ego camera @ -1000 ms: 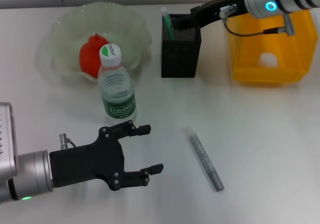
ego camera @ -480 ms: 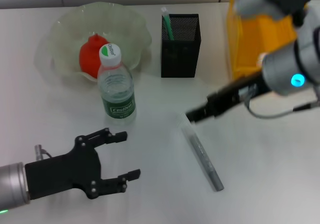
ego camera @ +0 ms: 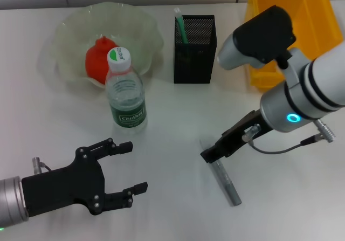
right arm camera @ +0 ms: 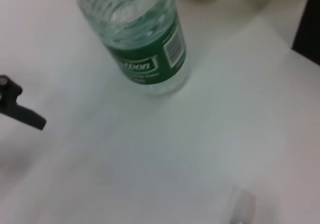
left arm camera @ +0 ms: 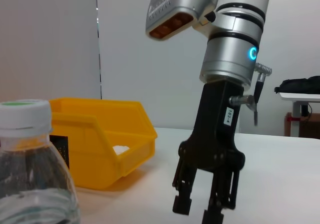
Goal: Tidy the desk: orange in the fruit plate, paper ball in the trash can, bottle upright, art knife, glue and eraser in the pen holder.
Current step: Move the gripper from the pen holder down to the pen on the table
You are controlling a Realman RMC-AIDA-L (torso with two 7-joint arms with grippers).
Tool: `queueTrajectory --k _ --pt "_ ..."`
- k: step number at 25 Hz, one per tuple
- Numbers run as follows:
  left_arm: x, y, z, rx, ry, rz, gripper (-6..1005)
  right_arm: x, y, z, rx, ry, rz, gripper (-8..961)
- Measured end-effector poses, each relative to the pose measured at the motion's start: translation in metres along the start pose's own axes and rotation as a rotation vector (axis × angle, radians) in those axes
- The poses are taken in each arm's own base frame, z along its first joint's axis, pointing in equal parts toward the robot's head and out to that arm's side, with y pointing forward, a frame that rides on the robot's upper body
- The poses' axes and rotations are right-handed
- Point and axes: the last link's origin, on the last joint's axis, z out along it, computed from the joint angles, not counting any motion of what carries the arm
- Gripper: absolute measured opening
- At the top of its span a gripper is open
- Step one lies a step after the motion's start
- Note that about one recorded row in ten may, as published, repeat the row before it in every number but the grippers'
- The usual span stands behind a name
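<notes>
Over slim grey glue stick point(ego camera: 222, 173): right gripper point(ego camera: 211, 156), black fingers widely parted; left gripper point(ego camera: 128, 168) fingers wide.

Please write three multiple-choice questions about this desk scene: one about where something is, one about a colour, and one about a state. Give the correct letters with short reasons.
1. Where is the red-orange round fruit?
A. In the pale-green glass dish with the wavy rim
B. In the yellow plastic bin
C. On the bare table

2. What colour is the square metal-mesh cup?
A. Yellow
B. White
C. Black

3. How is the clear plastic water bottle with the green label?
A. Lying on its side
B. Standing upright
C. Held in the left gripper

Answers: 1 A, the fruit sits inside the dish. 2 C, the cup is black mesh beside the bin. 3 B, the bottle stands cap up, apart from the left gripper, whose jaws are open and empty.
</notes>
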Motion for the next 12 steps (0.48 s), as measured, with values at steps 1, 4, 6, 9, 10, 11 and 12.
queueTrajectory --k 1,4,6,9,10,11,12 --pt "0.0 0.0 0.0 0.0 0.001 0.0 813 -0.001 0.001 0.002 0.0 0.007 -0.003 697" --pt "0.0 0.0 0.001 -0.002 0.002 0.001 813 -0.002 -0.001 0.009 0.003 0.028 0.002 689" --pt "0.001 0.0 0.001 -0.002 0.002 0.001 813 -0.003 -0.002 0.013 0.005 0.039 0.003 684" --pt "0.001 -0.001 0.002 -0.003 0.003 0.003 813 -0.003 -0.002 0.018 0.007 0.054 -0.004 647" --pt "0.001 -0.001 0.002 -0.003 0.003 0.003 813 -0.003 -0.001 0.02 0.008 0.062 -0.011 616" --pt "0.001 -0.001 0.002 -0.003 0.003 0.003 813 -0.003 0.0 0.022 0.009 0.066 -0.016 584" --pt "0.001 -0.001 0.002 -0.003 0.003 0.003 813 -0.004 0.001 0.023 0.01 0.069 -0.022 553"
